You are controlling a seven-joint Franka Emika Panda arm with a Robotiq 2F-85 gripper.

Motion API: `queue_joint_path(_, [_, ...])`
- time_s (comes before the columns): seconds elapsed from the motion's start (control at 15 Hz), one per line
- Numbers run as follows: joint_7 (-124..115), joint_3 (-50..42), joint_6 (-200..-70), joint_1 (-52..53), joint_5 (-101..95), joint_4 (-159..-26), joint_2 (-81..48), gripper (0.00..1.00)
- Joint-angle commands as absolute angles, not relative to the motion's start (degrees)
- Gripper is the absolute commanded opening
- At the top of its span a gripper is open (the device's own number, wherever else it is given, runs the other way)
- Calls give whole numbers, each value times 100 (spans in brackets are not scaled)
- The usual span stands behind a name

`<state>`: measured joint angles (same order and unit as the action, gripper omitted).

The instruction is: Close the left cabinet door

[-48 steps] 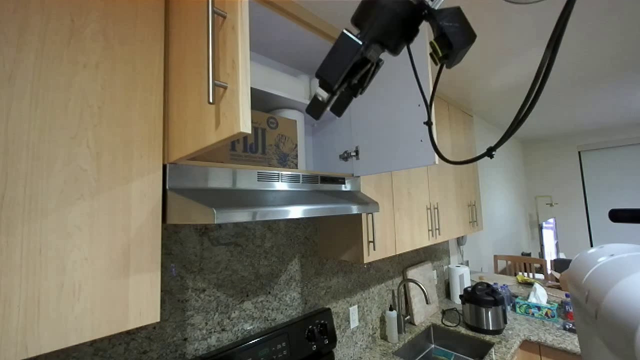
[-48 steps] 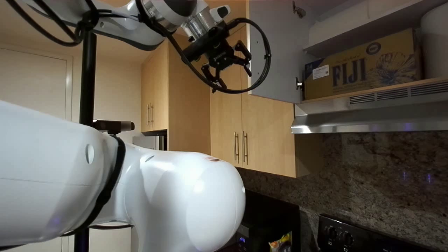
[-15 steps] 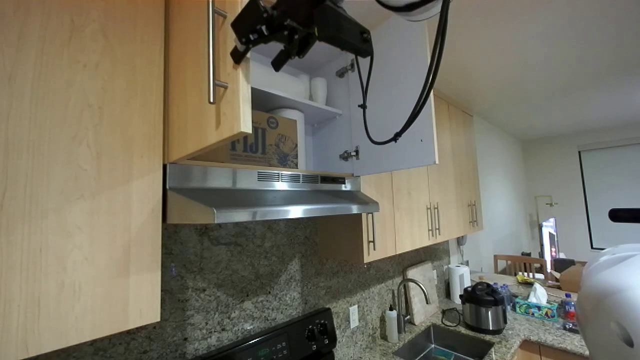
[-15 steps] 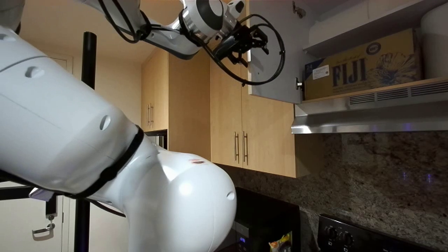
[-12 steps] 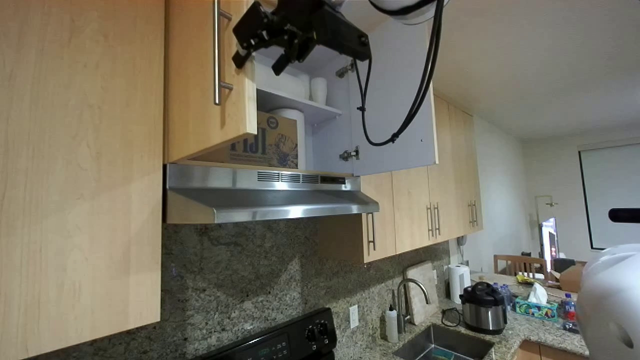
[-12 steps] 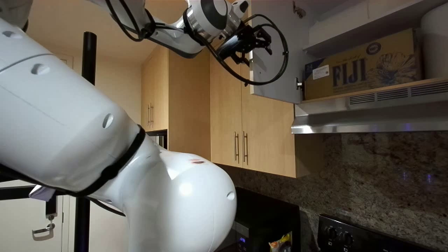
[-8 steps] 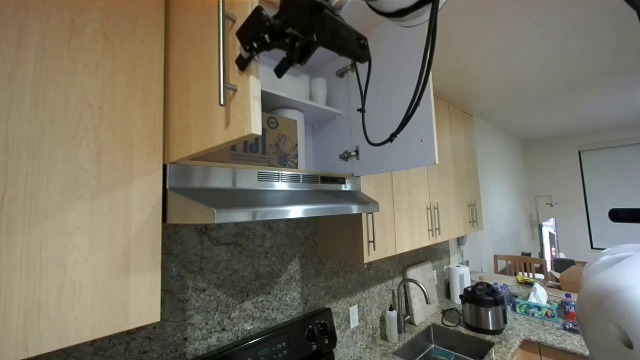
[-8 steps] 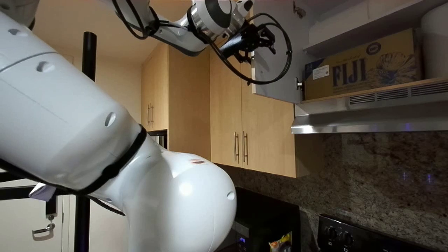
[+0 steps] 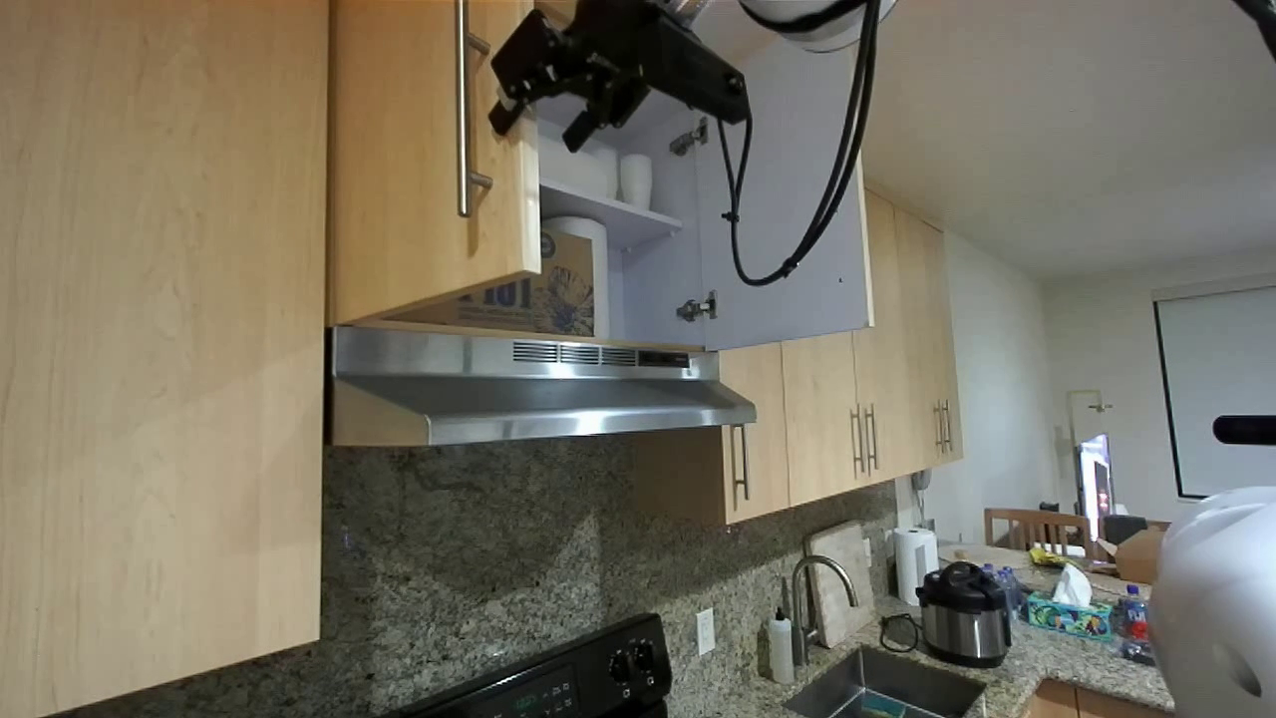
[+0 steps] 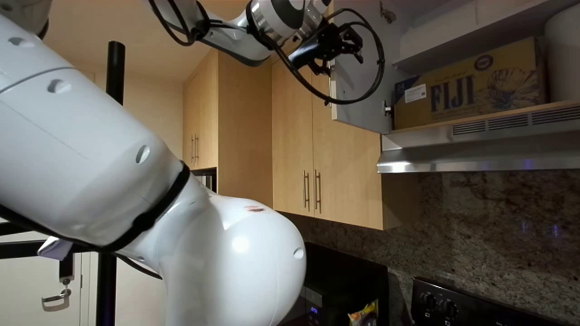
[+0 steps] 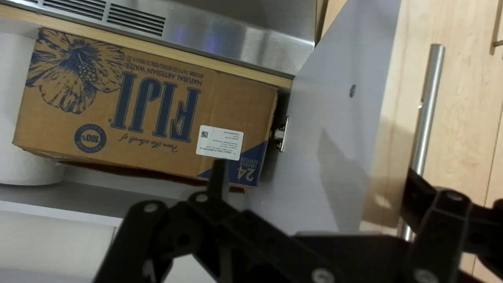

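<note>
The left cabinet door (image 9: 414,189), a honey-wood panel with a silver bar handle (image 9: 464,110), stands partly open. Its pale inner side shows in an exterior view (image 10: 362,86) and in the wrist view (image 11: 338,118). My gripper (image 9: 541,127) is at the door's free edge, jaws wide apart, also seen in an exterior view (image 10: 343,64). In the wrist view the gripper (image 11: 316,171) straddles the edge: one finger (image 11: 416,196) is on the outer side by the handle (image 11: 430,98), the other is on the inner side. Finger contact with the door is unclear.
The right door (image 9: 797,219) stands wide open, showing its pale inner face. A FIJI box (image 10: 494,86) sits on the cabinet's lower shelf. The steel range hood (image 9: 558,399) is right below. A tall wood panel (image 9: 159,349) flanks the left door. A cable loop hangs from the wrist.
Over three seconds my gripper has moved left to the left door's edge. In the last second the door has swung partly inward with it, covering more of the FIJI box.
</note>
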<state>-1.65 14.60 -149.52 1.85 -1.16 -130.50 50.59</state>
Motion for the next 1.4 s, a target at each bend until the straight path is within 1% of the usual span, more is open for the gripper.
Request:
queue_joint_path(0.0, [-305, 1314, -14672, 164, -231, -12919, 5031, 100])
queue_joint_path(0.4, [-266, 1081, -14066, 155, -228, -12784, 5124, 100])
queue_joint_path(0.87, [-245, 867, -13737, -71, -286, -12514, 5092, 100])
queue_joint_path(1.33, [-222, 832, -13829, 37, -208, -12574, 5105, 100])
